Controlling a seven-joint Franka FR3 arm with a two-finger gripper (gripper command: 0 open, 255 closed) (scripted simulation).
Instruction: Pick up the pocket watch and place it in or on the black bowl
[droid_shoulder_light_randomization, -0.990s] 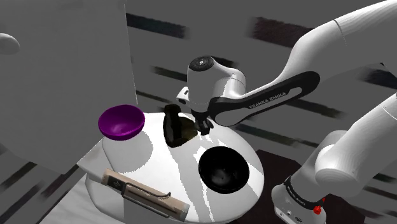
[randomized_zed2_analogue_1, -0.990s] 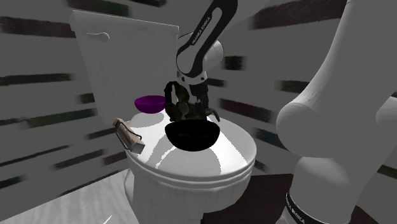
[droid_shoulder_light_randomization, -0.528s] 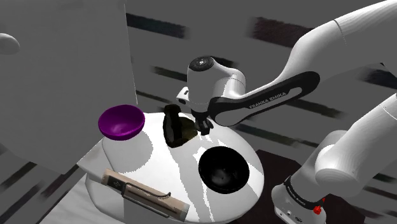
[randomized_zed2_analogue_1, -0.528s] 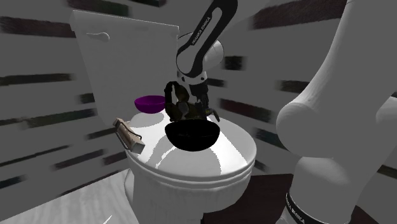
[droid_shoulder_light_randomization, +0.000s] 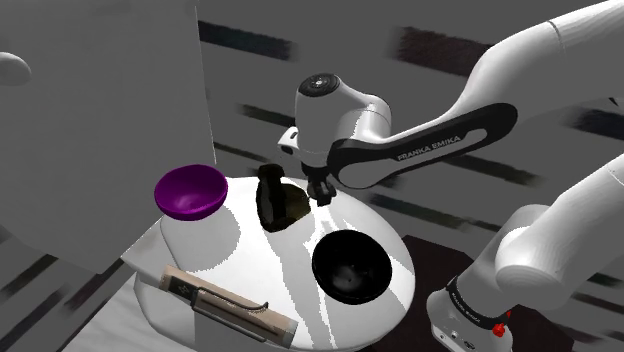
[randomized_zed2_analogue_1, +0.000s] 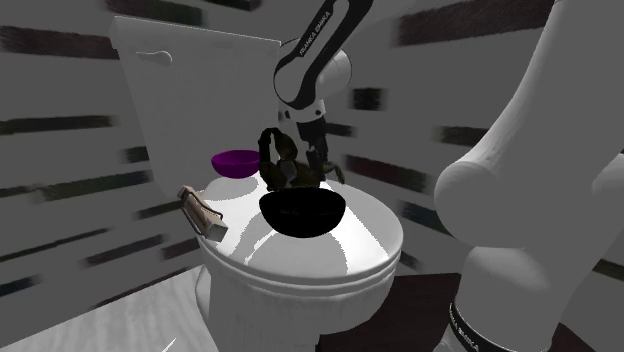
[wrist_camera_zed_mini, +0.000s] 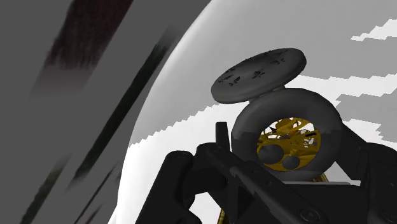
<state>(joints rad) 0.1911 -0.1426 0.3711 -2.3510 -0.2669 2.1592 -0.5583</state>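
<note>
**Gripper at the pocket watch on a white toilet lid, black bowl close by**

In the shoulder view, a purple bowl (droid_shoulder_light_randomization: 190, 192) sits far left of the black bowl (droid_shoulder_light_randomization: 350, 265), on the toilet lid (droid_shoulder_light_randomization: 245, 255). A slim tan and grey object (droid_shoulder_light_randomization: 225, 300) lies at the lid's edge, left of and below the black bowl; what it is cannot be made out. The pocket watch (droid_shoulder_light_randomization: 275, 197) stands on edge with its cover open, up and left of the black bowl, near it but not touching. In the second exterior view the black bowl hides the watch's lower part. The gripper (droid_shoulder_light_randomization: 320, 190) is low beside the watch, straddling it in the wrist view. Whether it pinches the watch or stands spread around it cannot be told.
</note>
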